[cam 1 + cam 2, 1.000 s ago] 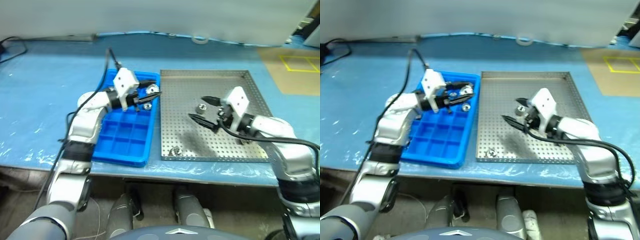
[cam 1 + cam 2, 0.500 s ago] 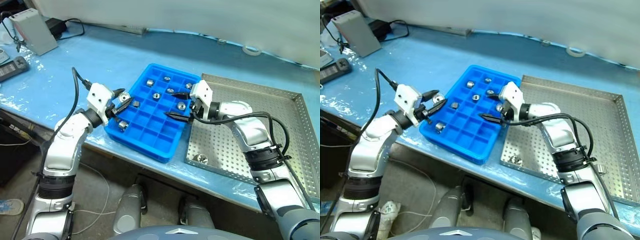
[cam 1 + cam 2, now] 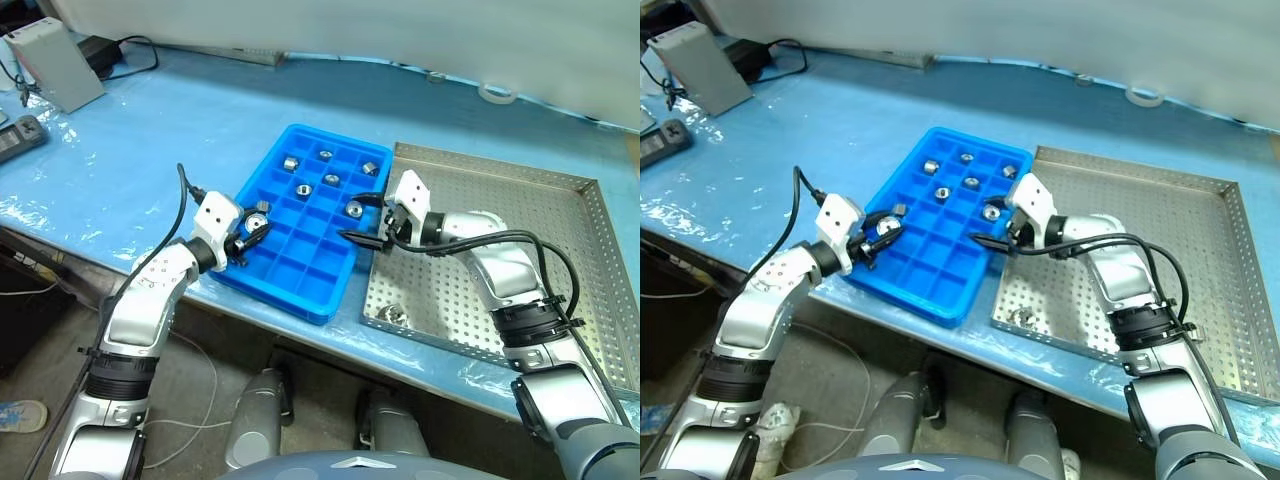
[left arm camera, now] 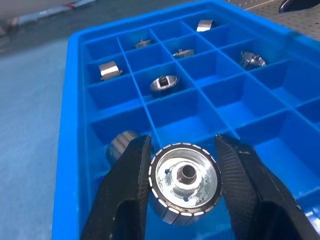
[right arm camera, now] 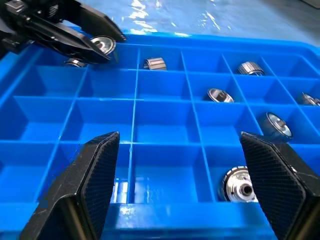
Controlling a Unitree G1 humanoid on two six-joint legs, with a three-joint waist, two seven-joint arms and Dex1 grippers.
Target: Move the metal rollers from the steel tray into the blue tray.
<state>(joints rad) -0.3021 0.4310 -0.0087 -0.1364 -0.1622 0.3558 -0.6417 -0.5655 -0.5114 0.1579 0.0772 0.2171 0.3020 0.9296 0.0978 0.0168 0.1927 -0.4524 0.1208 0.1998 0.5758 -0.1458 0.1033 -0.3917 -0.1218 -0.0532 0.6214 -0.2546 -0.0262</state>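
From my head cameras, my left gripper (image 3: 250, 232) has come down to the near-left corner of the blue tray (image 3: 300, 300) since a second ago; it was higher over the tray then. Its jaws are closed on a metal roller (image 3: 256, 224). My right gripper (image 3: 366, 222) has swung over from the steel tray (image 3: 560, 190) and now hangs at the blue tray's right edge, jaws spread wide and empty. Several rollers already sit in the far compartments, and some rollers are left near the steel tray's near rim.

Looking along my left wrist, the fingers (image 4: 127, 190) clamp the roller's ribbed sides, its bore facing the camera, just above a corner cell. Another roller (image 4: 120, 142) lies in the cell next to it.

Looking along my right wrist, my two pads (image 5: 97, 170) stand far apart with nothing between them, above the tray's near row; a roller (image 5: 240, 186) rests in a cell below.

I judge the drop is close: the left needs only to open over an empty cell, while the right should go back for another roller.
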